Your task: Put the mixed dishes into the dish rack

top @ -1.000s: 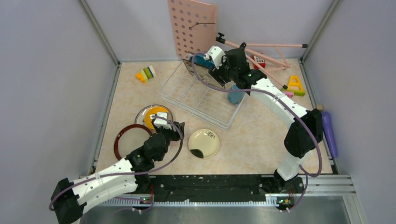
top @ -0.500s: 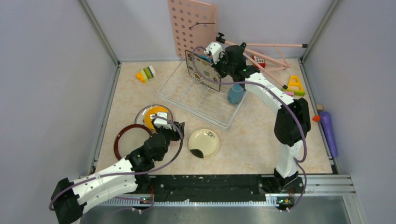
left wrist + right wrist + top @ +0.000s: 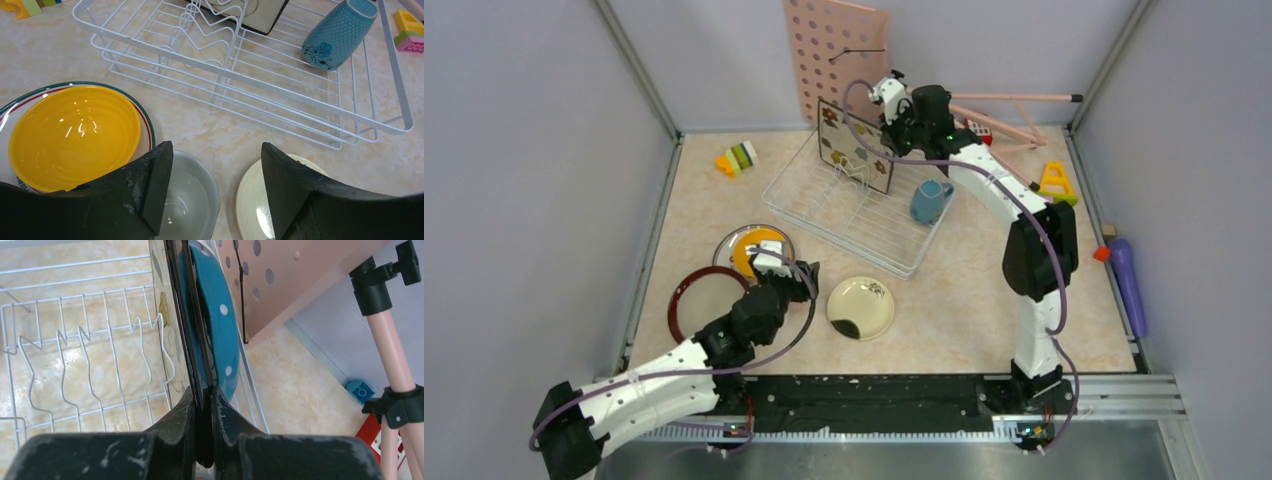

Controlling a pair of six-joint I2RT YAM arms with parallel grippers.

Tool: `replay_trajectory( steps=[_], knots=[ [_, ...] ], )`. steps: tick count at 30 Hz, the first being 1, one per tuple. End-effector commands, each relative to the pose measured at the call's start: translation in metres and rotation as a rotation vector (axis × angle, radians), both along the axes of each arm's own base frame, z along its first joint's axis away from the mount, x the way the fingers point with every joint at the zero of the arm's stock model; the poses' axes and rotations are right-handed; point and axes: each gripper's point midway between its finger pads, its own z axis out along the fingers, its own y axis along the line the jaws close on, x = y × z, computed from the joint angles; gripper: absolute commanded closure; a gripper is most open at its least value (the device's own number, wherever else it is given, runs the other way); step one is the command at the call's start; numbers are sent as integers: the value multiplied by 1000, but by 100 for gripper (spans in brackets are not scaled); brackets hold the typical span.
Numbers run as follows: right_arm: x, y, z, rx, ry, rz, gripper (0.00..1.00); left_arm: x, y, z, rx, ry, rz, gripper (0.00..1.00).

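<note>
Overhead view, upper middle: one large white wire dish rack [image 3: 864, 230]. At its upper end, a square flowered plate [image 3: 856, 145], standing on edge and pinched at the rim by the right gripper [image 3: 204, 402], fingers pressed together on the thin dark edge. Close behind it in the right wrist view, a teal polka-dot plate [image 3: 220, 335], also upright; touching or not, impossible to tell.

Probably glazed and rigid: stiff, slick, breakable, apt to swing in a narrow pinch. Best held deep on the rim and kept vertical between the prongs.

Five plates counted: those two, plus, outside the rack, a dark-red-rimmed plate [image 3: 696, 300] at lower left, a cream plate with a black blotch [image 3: 860, 308] at lower centre, and a white plate with a coloured rim [image 3: 727, 247]. Two bowls: an orange-yellow bowl [image 3: 75, 135] on that white plate and a pale bowl [image 3: 187, 200] just beside it. One blue cup [image 3: 929, 202], tilted in the rack's right side.

Left gripper [image 3: 215, 155] spread wide, holding nothing, low over the pale bowl.
</note>
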Motion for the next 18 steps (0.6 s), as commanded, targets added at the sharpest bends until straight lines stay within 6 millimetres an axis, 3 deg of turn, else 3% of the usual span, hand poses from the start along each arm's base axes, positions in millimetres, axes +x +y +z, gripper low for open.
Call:
replay_trajectory(
  steps=[1, 3, 4, 5, 7, 15, 18],
  knots=[
    [6, 22, 40, 115, -20, 57, 100, 4, -1, 14, -33, -33, 10, 30],
    [6, 21, 37, 113, -9, 50, 96, 4, -1, 14, -34, -32, 9, 30],
    [6, 20, 38, 114, -6, 44, 85, 4, -2, 14, -33, -31, 8, 30],
    [6, 18, 38, 113, -5, 29, 66, 4, -2, 14, -33, -31, 8, 30],
    [7, 13, 41, 111, -13, -3, 47, 4, -2, 13, -31, -29, 7, 30],
    [8, 5, 54, 120, -23, -61, 43, 4, -3, 12, -25, -25, 8, 30],
    [5, 2, 59, 134, -20, -78, 35, 5, -3, 11, -24, -24, 9, 30]
  ],
)
